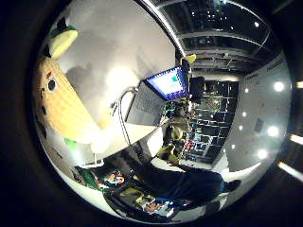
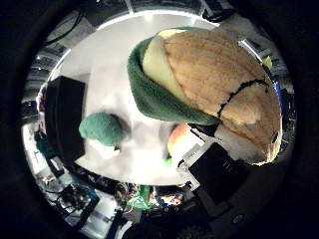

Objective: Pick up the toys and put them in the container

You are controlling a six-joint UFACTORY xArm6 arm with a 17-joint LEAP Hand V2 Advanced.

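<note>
Corn plush toy (image 2: 219, 84) fills much of the thumb-side palm view, so we judge it sits right against the palm of our right hand (image 2: 219, 172), whose black and white parts show just beside the toy's yellow end. We cannot tell how far the fingers are curled, nor whether they have any real hold on the toy; it may be held, or only lie close under the palm.

That uncertainty is the main risk we see. The toy is long and soft, with a green husk at one end, and if we hold it near one end only, the other end could sag and swing, and it could slip out before it reaches the container. A black box (image 2: 65, 117) stands on the white table (image 2: 104, 55) well apart from the toy; we take it for the container, though we cannot see its opening. A long toy brought in crosswise could catch on its rim.

Other toys lie on the table between us and the box: a green plush with a white underside (image 2: 102, 130) just beside the box, and an orange plush (image 2: 179, 139) near the hand. A low sweep toward the box could knock either one, or push the green one off the table edge.

Farther out, an open laptop (image 1: 156, 97) rests on the table, well clear.
</note>
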